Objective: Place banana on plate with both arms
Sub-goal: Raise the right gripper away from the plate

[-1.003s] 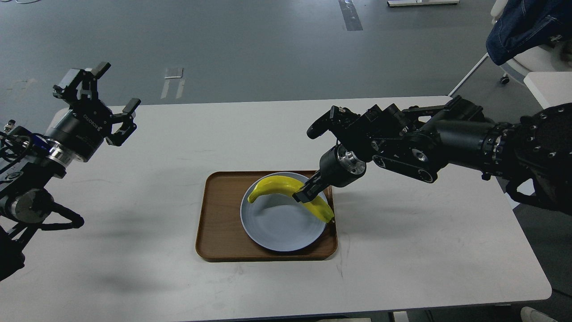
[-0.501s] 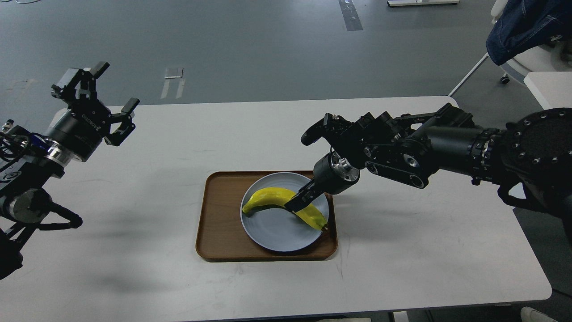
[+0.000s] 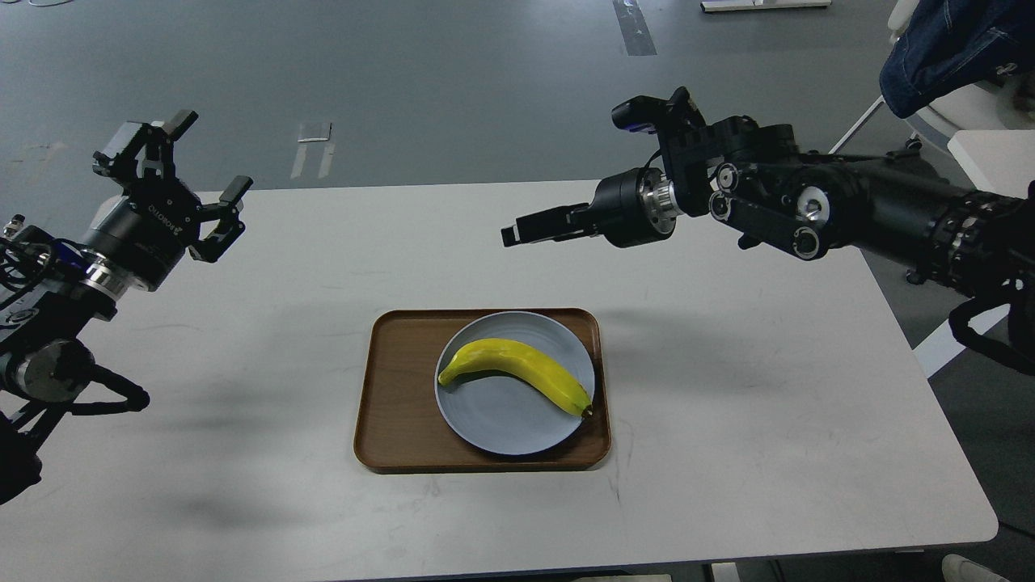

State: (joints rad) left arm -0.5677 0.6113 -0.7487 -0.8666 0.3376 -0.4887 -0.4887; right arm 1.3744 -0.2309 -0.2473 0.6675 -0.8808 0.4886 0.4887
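Head view shows the banana (image 3: 517, 373) lying free on the plate (image 3: 501, 424), long axis ten-to-four o'clock, nearer the right gripper (image 3: 517, 231), whose finger gap I cannot tell; left gripper (image 3: 200, 174) spread.

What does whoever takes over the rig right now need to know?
Left gripper: jaws open, empty, raised over the table's left edge.
Right gripper: empty, raised above the table beyond the tray; seen side-on, so open or shut is unclear.
Banana: lies on the plate, dark tip at the right rim. The plate sits in the tray.
Done: banana placed, nothing held.
Left: probably only parking both arms.
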